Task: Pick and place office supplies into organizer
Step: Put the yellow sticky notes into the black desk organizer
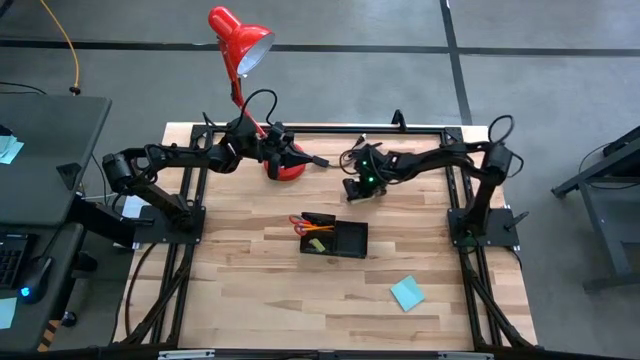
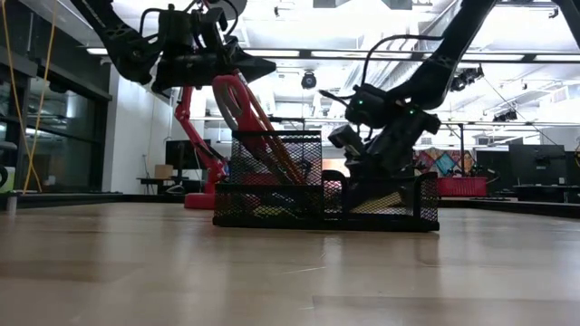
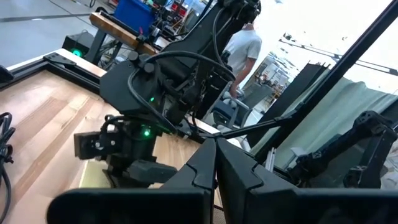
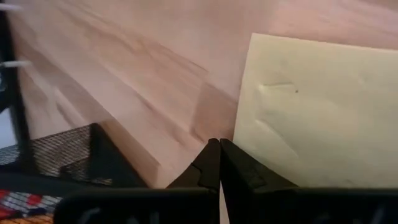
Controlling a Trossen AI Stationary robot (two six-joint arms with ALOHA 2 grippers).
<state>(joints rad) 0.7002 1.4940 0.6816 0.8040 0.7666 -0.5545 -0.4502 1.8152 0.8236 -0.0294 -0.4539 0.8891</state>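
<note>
Right claw [image 4: 219, 163] clenched, nothing between its fingers, poised just over the pale yellow pad [image 4: 317, 112] lying flat on the tabletop [image 1: 250, 290]. Mesh organizer [image 1: 335, 238] near, teal pad [image 1: 407, 293] well apart. Left claw [image 1: 318, 160] clenched, empty, beside the lamp [image 1: 240, 45].

I count two robot arms, one black mesh organizer [image 1: 335, 239], one red desk lamp [image 1: 240, 45], one teal sticky pad [image 1: 407, 293], one pale yellow pad [image 4: 317, 112].

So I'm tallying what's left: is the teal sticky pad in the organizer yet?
Out: the teal pad lies on the table, apart from the organizer.
</note>
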